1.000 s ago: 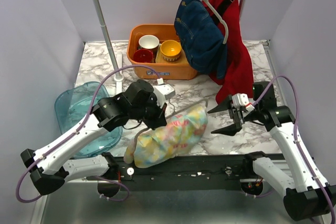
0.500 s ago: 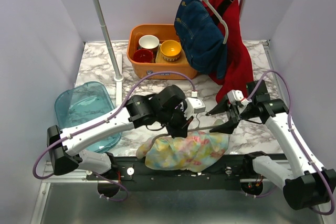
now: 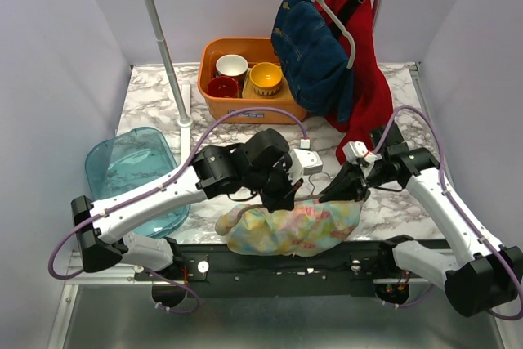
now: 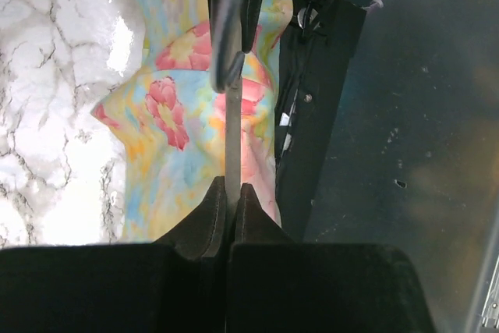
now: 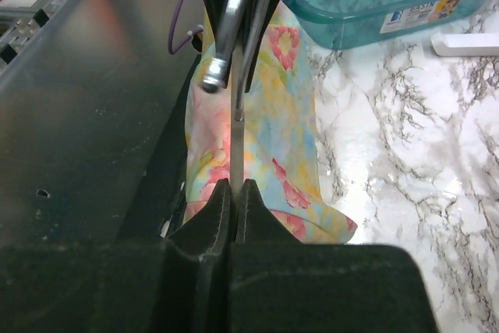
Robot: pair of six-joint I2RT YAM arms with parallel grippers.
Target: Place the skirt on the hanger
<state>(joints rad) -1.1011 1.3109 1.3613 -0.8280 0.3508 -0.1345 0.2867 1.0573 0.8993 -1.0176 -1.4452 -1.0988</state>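
Midway through getting cloth onto wire, by the look of it: left gripper point(image 3: 288, 192) clenched on the thin metal hanger point(image 4: 231, 126), right gripper point(image 3: 335, 194) pinched tight on what seems the same wire, just to its right. Floral skirt point(image 3: 294, 228) bunched at the near edge of the table point(image 3: 155, 91), spilling partly over it, directly beneath both grips. Next, probably: holding the wire steady with one side and freeing the other to draw the waistband over it, without dragging the cloth off the edge.

White arms point(image 3: 139, 203), black joints point(image 3: 214, 171), purple cables point(image 3: 245, 110)
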